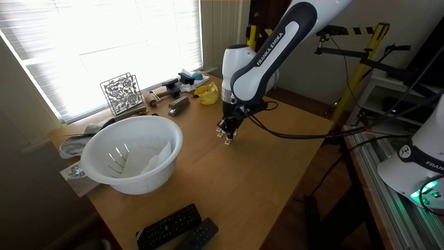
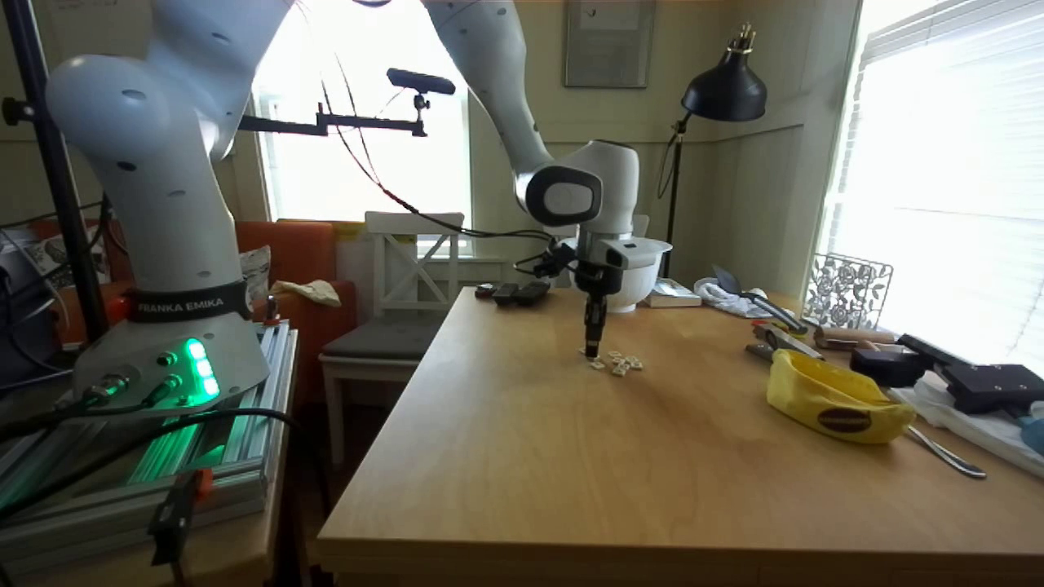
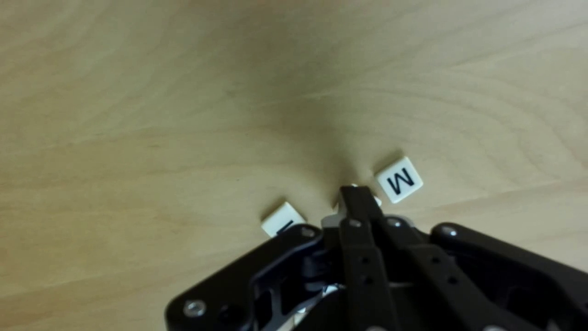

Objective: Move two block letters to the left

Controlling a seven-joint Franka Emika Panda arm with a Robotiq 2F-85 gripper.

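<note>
Remotes, black and buttoned, lie near a round white bowl with slotted sides, pale sheets inside; a stapler, rose-patterned metal rack and yellow pouch line the window side of the wood-grained table. Square, pale block letters cluster around the gripper, block M just beside its fingers. Those look closed together; whether they pinch a block, I cannot tell.

block letters: at least 4 | white bowl: 1 | remote controls: 2 | yellow object: 1 | lamp: 1
</note>
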